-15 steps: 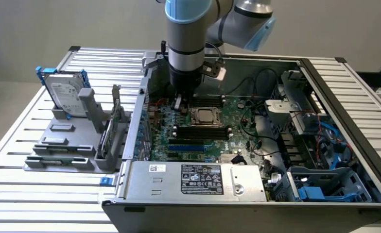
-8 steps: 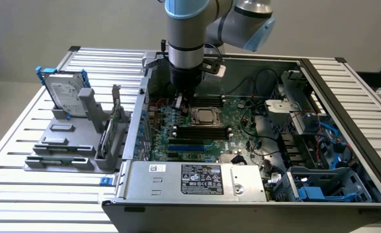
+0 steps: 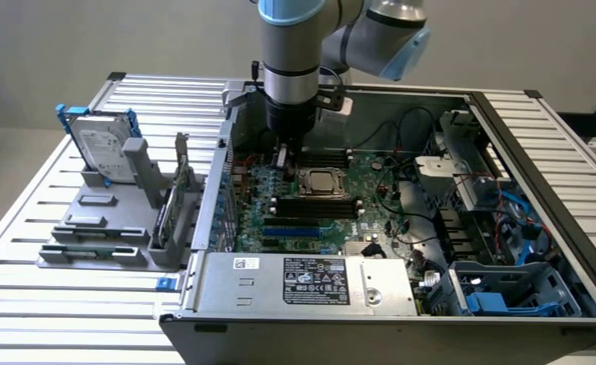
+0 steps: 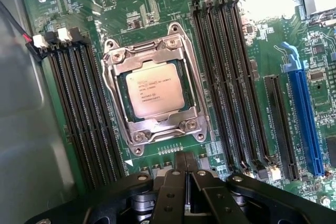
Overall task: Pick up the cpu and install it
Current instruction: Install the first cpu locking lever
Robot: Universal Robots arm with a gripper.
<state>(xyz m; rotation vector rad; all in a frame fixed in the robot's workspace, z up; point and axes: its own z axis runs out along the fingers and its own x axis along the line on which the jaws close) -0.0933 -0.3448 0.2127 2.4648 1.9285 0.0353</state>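
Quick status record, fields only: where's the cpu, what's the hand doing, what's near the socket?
cpu: seated flat in the socket, silver top up
socket frame: metal frame around the cpu, on the green motherboard
hand: shut, holding nothing, above the board just beside the socket
memory slots: black slots on both sides of the socket
hard drive: upright in the grey holder, outside the case at the exterior view's left

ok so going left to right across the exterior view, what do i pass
hard drive in the grey holder rack → cpu seated in its socket on the motherboard → blue drive cage at the exterior view's right
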